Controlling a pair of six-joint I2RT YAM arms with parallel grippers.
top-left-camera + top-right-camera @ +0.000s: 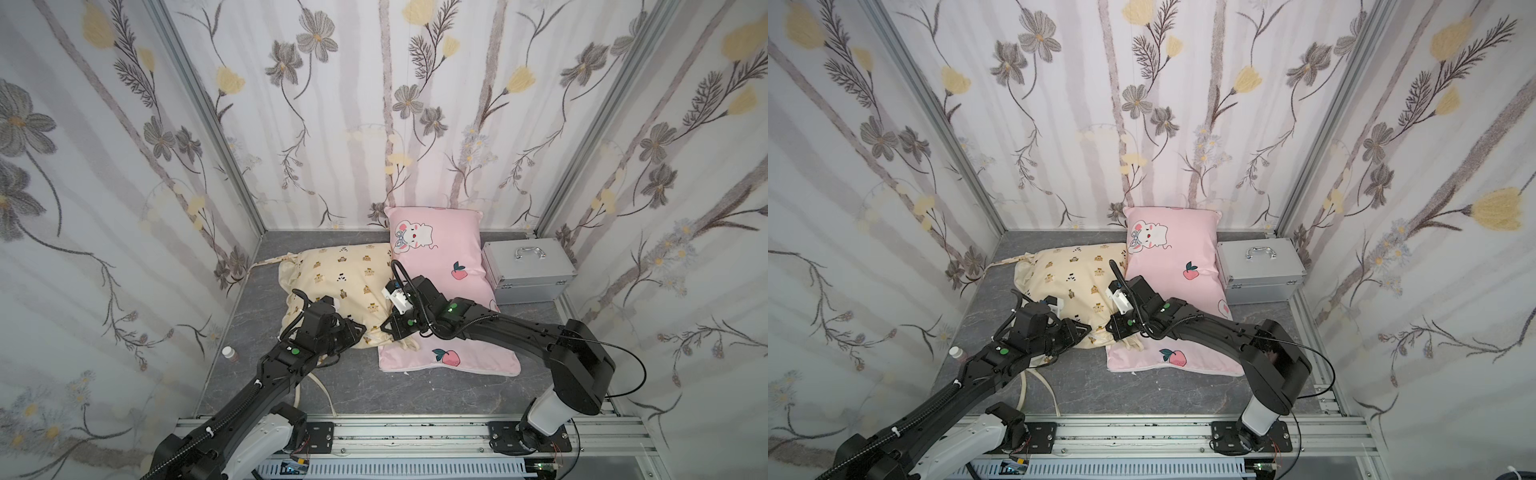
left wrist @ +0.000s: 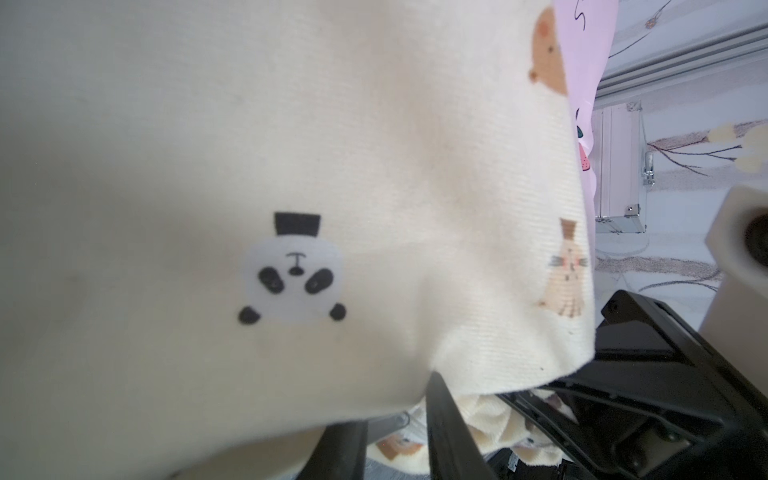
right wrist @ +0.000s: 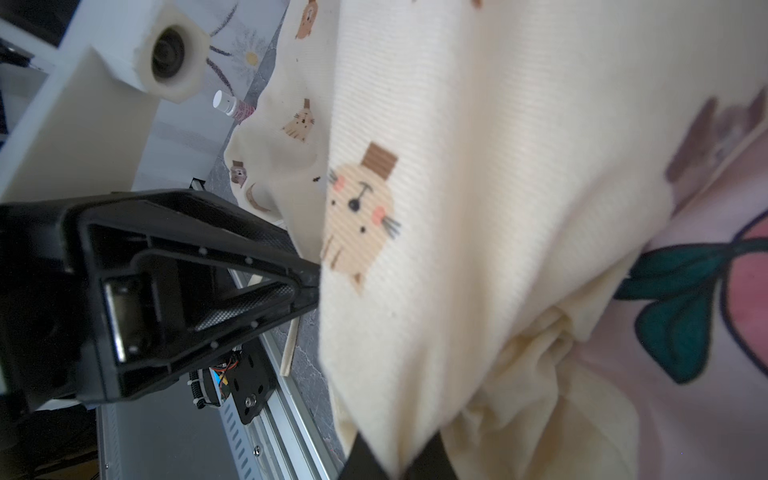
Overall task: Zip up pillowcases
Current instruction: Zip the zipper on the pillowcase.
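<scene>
- Two pillows side by side on the desk (image 1: 357, 386): the cream pillowcase (image 1: 332, 274) sits on the left. Its near corner spills onto the pink pillowcase (image 1: 440, 257).
- Right pincer (image 1: 383, 328) is clamped tight on that cream corner.
- Left pincer (image 1: 364, 328) has its tips part open, at the same near edge but not yet pinching it.
- The cream zip is hidden under fabric, so I'd call it mid-job. The pink seam looks closed, but that's unconfirmed.
</scene>
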